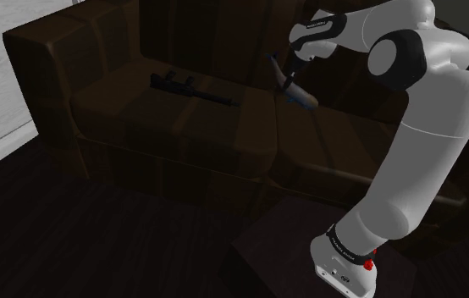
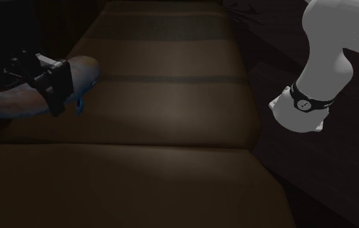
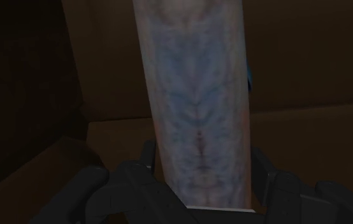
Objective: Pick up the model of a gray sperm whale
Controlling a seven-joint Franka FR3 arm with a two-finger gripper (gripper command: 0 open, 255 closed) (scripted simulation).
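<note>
The grey-blue sperm whale model (image 3: 197, 108) is clasped between my black fingers (image 3: 144, 160), one on each flank, and its long body runs away from the hand. My gripper (image 3: 201, 167) is shut on it. In the shoulder view the whale (image 1: 299, 93) hangs tilted under the gripper (image 1: 285, 81), in front of the sofa's backrest and above the seat. From the second exterior view, the whale (image 2: 84, 72) juts out of the gripper (image 2: 54, 87) at that view's left, over the seat cushion.
A dark brown sofa (image 1: 182, 127) spans the scene, with its armrest at the shoulder view's left. A black rifle-like object (image 1: 192, 87) lies on its seat, left of the whale. The dark stand (image 1: 292, 254) sits on the dark floor in front.
</note>
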